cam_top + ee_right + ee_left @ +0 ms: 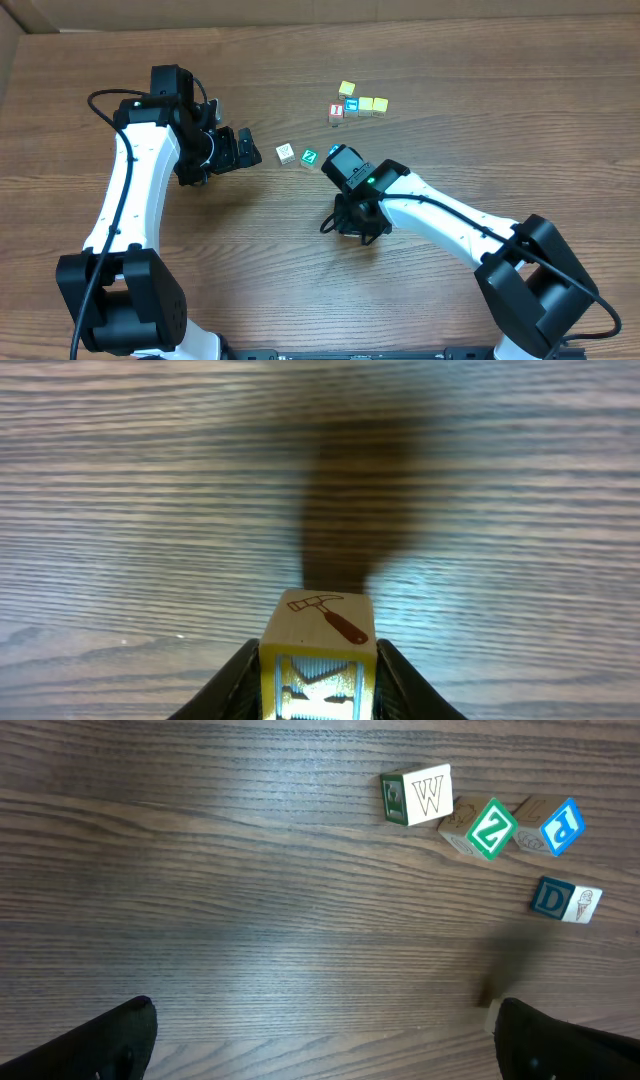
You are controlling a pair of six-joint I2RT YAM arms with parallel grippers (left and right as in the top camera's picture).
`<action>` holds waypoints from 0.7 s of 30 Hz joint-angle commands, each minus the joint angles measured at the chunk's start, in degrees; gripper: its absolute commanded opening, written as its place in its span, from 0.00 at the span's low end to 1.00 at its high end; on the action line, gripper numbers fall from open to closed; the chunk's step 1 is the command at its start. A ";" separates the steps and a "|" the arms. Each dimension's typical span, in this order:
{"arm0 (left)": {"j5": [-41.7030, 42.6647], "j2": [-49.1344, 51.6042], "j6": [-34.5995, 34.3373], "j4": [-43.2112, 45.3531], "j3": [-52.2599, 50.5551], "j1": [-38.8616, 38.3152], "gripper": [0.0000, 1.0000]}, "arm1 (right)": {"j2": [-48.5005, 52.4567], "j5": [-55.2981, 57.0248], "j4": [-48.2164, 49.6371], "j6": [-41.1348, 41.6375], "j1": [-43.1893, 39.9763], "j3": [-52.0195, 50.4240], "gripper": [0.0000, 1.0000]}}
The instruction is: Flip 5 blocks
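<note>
Above the wooden tabletop, the right gripper is clamping 1 hammer-picture block; the left gripper is hanging fully released near the W block.

The left white-shelled arm and right white-shelled arm carry bulky black joints. A thin black cable runs along the left one. The left gripper is matte black; a green light marks the right wrist.
</note>
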 commanded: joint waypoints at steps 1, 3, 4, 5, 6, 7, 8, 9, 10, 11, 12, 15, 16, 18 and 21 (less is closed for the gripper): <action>-0.28 0.55 0.04 0.09 1.11 -0.74 1.00 | -0.59 4.46 0.90 2.69 1.22 1.55 0.32; -0.28 0.55 0.04 0.09 1.11 -0.74 1.00 | -0.59 5.73 1.73 3.04 1.79 1.55 0.32; -0.28 0.55 0.04 0.09 1.11 -0.74 1.00 | -0.59 6.01 2.40 3.10 2.03 1.55 0.32; -0.28 0.55 0.04 0.09 1.11 -0.74 1.00 | -0.59 6.21 3.10 3.76 2.21 1.53 0.32; -0.28 0.55 0.04 0.09 1.11 -0.74 1.00 | -0.59 6.64 3.65 4.55 2.32 1.53 0.32; -0.28 0.55 0.04 0.09 1.11 -0.74 1.00 | -0.59 6.99 4.37 4.55 2.40 1.46 0.32; -0.28 0.55 0.04 0.09 1.11 -0.74 1.00 | -0.59 7.63 4.98 4.52 2.40 1.31 0.32; -0.28 0.55 0.04 0.09 1.11 -0.74 1.00 | -0.57 8.39 5.22 4.55 2.40 1.20 0.32; -0.28 0.55 0.04 0.09 1.11 -0.74 1.00 | -0.42 9.49 5.22 4.55 2.38 1.07 0.32; -0.28 0.55 0.04 0.09 1.11 -0.74 1.00 | -0.42 9.79 5.27 4.52 2.38 0.96 0.32; -0.28 0.55 0.04 0.09 1.11 -0.74 1.00 | -0.33 10.08 5.46 4.50 2.40 0.72 0.32; -0.28 0.55 0.04 0.09 1.11 -0.74 1.00 | 0.04 10.10 7.13 4.48 2.40 -0.15 0.33; -0.28 0.55 0.04 0.09 1.11 -0.74 1.00 | 0.07 10.05 7.69 4.44 2.40 -0.42 0.33; -0.28 0.55 0.04 0.09 1.11 -0.74 1.00 | 0.09 10.03 8.09 4.22 2.40 -0.61 0.33; -0.28 0.55 0.04 0.09 1.11 -0.74 1.00 | 0.13 9.99 8.07 3.58 2.40 -0.63 0.33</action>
